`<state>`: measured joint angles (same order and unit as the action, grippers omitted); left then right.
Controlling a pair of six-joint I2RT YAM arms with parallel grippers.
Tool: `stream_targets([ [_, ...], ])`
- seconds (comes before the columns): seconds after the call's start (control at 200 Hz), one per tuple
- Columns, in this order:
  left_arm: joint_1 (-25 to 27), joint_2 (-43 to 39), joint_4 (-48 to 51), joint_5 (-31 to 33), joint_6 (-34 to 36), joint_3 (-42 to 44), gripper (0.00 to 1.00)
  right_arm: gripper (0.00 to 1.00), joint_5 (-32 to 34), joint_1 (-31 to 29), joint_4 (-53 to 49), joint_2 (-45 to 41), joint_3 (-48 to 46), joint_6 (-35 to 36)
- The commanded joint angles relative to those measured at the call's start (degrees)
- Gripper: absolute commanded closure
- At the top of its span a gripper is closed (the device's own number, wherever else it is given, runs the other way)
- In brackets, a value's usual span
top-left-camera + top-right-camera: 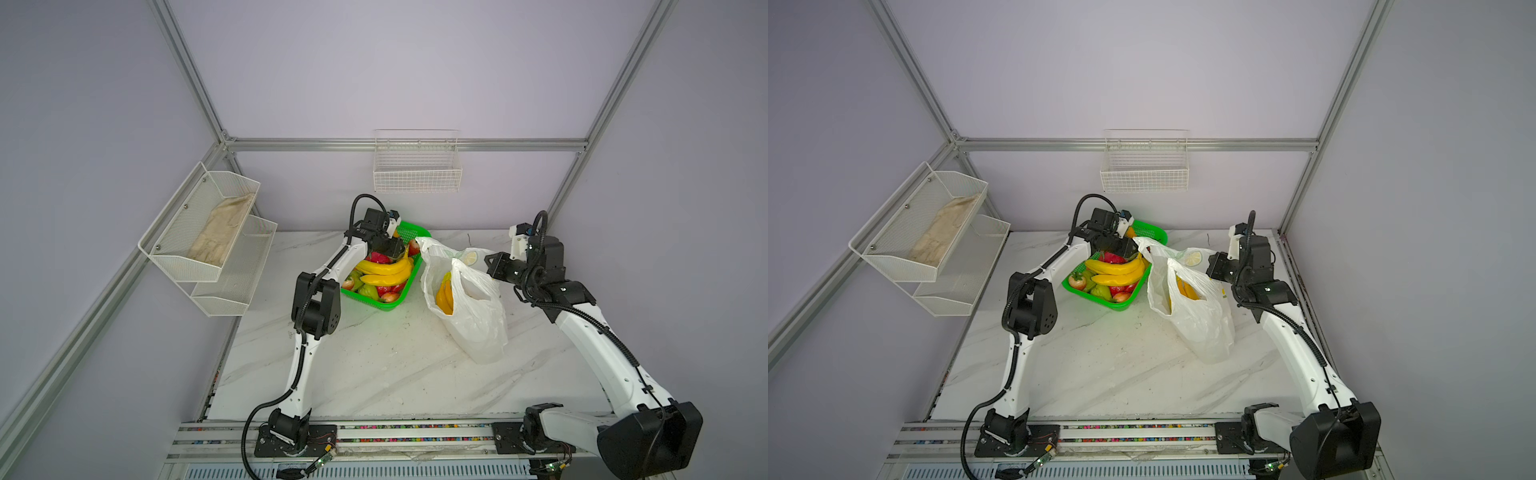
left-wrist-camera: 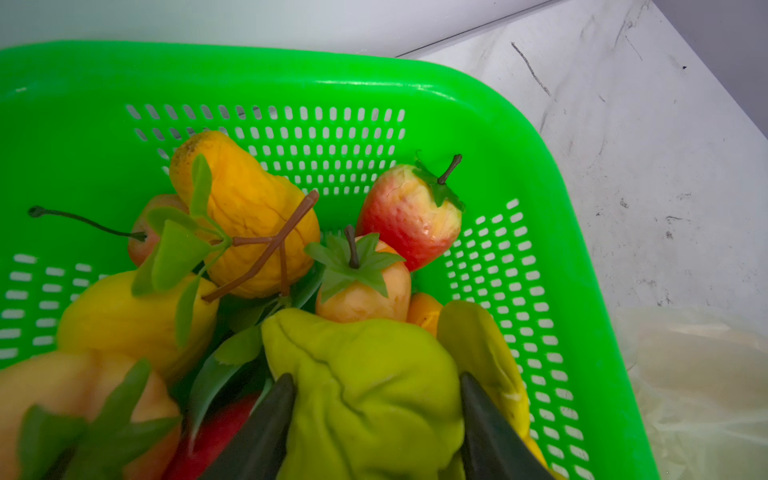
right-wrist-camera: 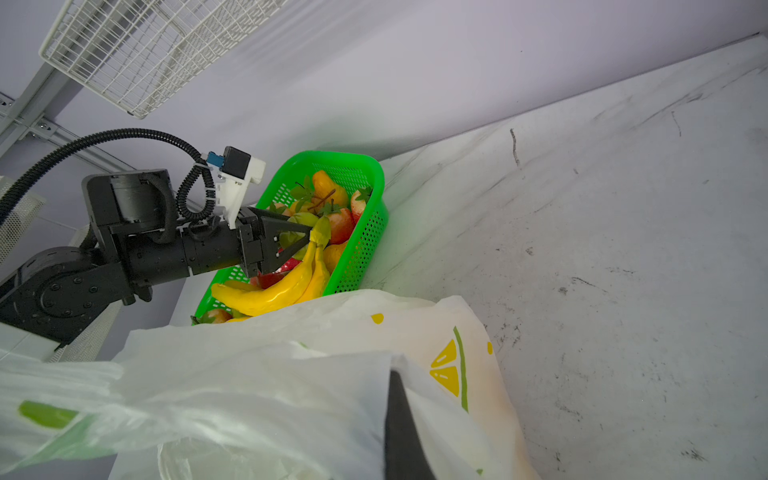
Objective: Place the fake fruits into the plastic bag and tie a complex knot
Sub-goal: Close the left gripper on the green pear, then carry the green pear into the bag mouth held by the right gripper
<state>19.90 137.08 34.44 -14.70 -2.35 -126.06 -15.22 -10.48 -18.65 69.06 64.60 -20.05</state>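
Note:
A bright green basket [image 1: 390,306] [image 2: 291,75] holds the fake fruits: a yellow banana bunch [image 1: 386,270] [image 3: 270,295], strawberries, apples and pears. My left gripper [image 2: 374,376] [image 1: 395,249] reaches into the basket. Its two dark fingers press on either side of a soft green pear [image 2: 365,374]. To the right stands the plastic bag [image 1: 478,324] [image 1: 1204,328] with its mouth open and a banana bunch [image 1: 444,295] inside. My right gripper [image 3: 395,374] [image 1: 488,266] is shut on the bag's upper edge near the lemon print [image 3: 446,370] and holds it up. No knot shows.
A white wire basket [image 1: 417,174] hangs on the back wall. A two-tier mesh shelf [image 1: 232,282] with a beige cloth [image 1: 220,232] is fixed to the left wall. The basket stands near the back edge of the marble table [image 1: 374,365].

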Motion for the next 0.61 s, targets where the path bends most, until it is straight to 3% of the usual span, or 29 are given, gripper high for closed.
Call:
stream_targets([
  [0.0, 0.0, -8.3, -4.6, -0.3, -1.5, 4.1, 0.50, 1.00, 0.5, 0.2, 0.6, -0.2, -0.3, 0.1],
  [0.205, 0.0, -15.3, -10.8, 0.9, -3.1, 11.4, 0.51, 1.00, -0.1, 0.3, 0.9, 0.0, -0.3, -0.3],
  [0.435, 0.0, -26.7, -18.4, 1.8, -5.8, 25.0, 0.51, 1.00, 0.0, 0.2, 1.4, 0.9, -0.4, -0.4],
  [0.6, 0.5, -41.2, -22.9, 3.7, -11.3, 43.5, 0.51, 1.00, 0.3, 0.3, 1.5, 1.5, 0.0, -0.5],
])
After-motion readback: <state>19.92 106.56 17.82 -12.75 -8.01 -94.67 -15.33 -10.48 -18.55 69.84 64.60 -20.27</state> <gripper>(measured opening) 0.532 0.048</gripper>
